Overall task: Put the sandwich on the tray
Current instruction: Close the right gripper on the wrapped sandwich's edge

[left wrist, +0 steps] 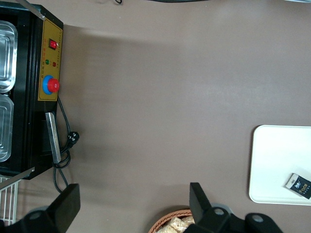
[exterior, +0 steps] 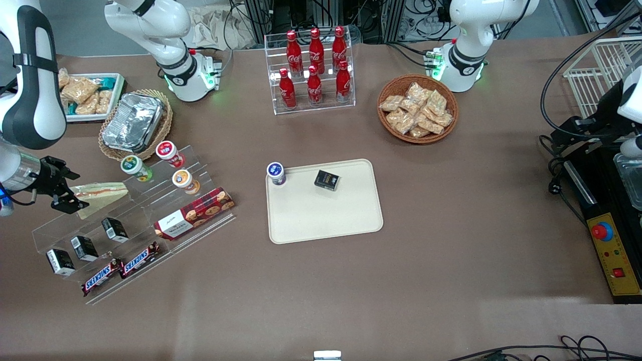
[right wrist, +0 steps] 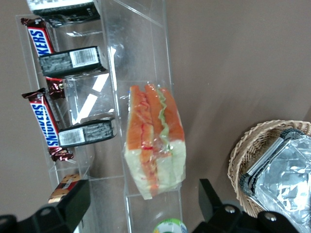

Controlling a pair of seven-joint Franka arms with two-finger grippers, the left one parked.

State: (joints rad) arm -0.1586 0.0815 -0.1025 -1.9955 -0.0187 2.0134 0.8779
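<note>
The sandwich (exterior: 100, 196) lies on the top step of a clear acrylic stepped rack (exterior: 130, 225) at the working arm's end of the worktop (exterior: 451, 210). In the front view its long axis runs roughly from 3 o'clock to 9 o'clock, with the narrow tip toward 3 o'clock and the broad end toward 9 o'clock, where the end effector (exterior: 67, 200) sits over it. The wrist view shows the wrapped sandwich (right wrist: 154, 141) with its cut edge turned up, orange-pink and green stripes of filling running along its length.

The end effector (right wrist: 141, 206) hovers above the sandwich's broad end, its two fingers spread wide, one to each side of the wedge, and holding nothing.

The tray (exterior: 326, 215) rests near the middle of the worktop, well apart from the sandwich, toward 3 o'clock from it in the front view. A small black box (exterior: 327, 180) and a blue-lidded cup (exterior: 276, 173) stand on the tray's edge farther from the front camera.
</note>
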